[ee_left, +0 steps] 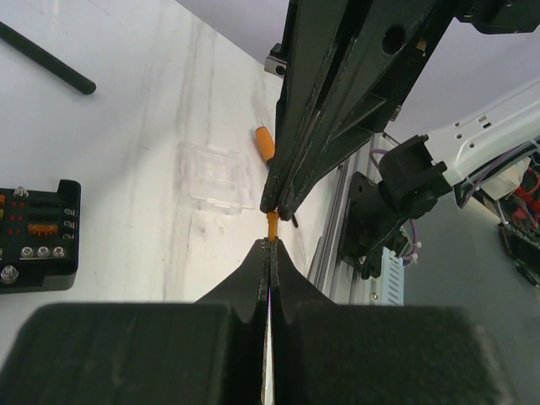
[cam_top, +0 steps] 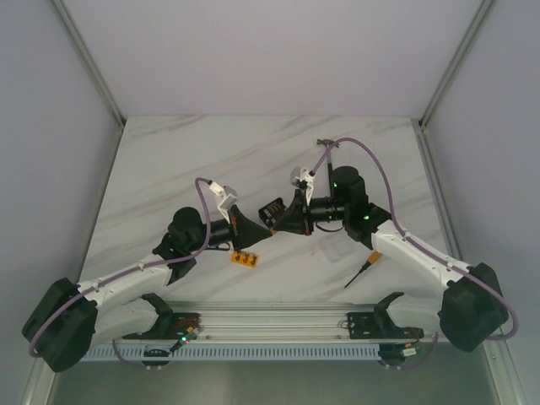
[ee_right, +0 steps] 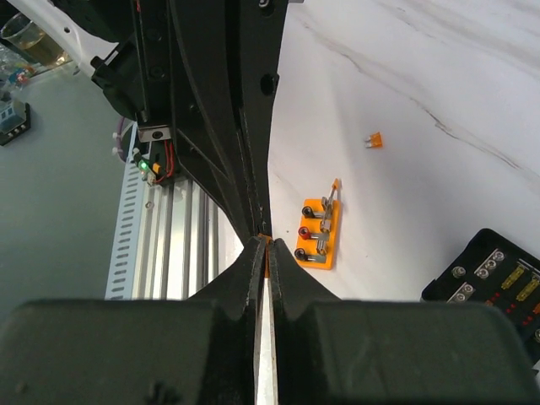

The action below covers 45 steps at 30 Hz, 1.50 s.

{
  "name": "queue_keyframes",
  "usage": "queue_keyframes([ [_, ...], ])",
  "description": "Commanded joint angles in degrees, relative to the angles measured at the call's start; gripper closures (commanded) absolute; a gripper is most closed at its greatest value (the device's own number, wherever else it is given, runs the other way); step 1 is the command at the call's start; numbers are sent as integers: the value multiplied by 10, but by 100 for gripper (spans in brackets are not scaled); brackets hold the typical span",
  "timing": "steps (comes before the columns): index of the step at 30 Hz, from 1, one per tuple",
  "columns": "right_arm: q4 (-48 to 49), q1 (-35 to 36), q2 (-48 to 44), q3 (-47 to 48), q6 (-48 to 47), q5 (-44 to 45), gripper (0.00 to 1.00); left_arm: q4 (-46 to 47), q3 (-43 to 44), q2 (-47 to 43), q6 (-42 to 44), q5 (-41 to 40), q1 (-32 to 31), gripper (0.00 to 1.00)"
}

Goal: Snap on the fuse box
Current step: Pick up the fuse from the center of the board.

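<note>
Left pincer and right pincer meet tip to tip, both closed on one small orange fuse (judged a handover to improve the hold), with the fuse box on the surface just beside them.

Worktop: white marble pattern with grey veins.
Left gripper: closed to a point, aimed right.
Right gripper: closed, aimed left, tip meeting the left gripper's tip.
Fuse box: black, on the worktop just behind the meeting tips, partly covered by the right gripper.
Orange strip: flat, dark dots, just in front of the left gripper.
Screwdriver: orange handle, lying beside the right arm.
Hammer: behind the right arm, near the far edge.
</note>
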Motion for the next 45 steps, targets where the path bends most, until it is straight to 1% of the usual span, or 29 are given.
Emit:
queue_keyframes([
  [1, 2, 1, 15, 14, -13, -48, 91, 37, 16, 1, -2, 14, 2, 100],
  [2, 0, 1, 15, 14, -16, -49, 91, 37, 16, 1, -3, 15, 3, 100],
  [4, -3, 1, 16, 14, -20, -52, 85, 39, 16, 1, -4, 15, 3, 100],
  [6, -8, 1, 16, 15, -24, -54, 83, 43, 15, 0, -6, 16, 3, 100],
  [9, -13, 2, 18, 16, -28, -52, 83, 44, 14, 0, -8, 16, 3, 100],
  [13, -14, 2, 17, 16, -28, -52, 85, 47, 14, 1, -9, 18, 3, 100],
  [15, -15, 1, 18, 15, -28, -51, 84, 49, 14, 1, -11, 19, 3, 100],
  [17, -16, 1, 22, 16, -29, -50, 80, 52, 13, 1, -12, 21, 3, 100],
  [19, -19, 1, 24, 15, -31, -48, 80, 56, 12, 2, -14, 25, 3, 100],
  [28, -18, -2, 19, 13, -30, -43, 81, 55, 10, -3, -14, 31, 3, 100],
  [35, -13, -7, 0, 10, -26, -50, 72, 55, 7, 5, -13, 29, 3, 100],
  [45, 14, -12, -13, 3, -4, -55, 71, 59, 7, 12, -15, 34, 3, 100],
])
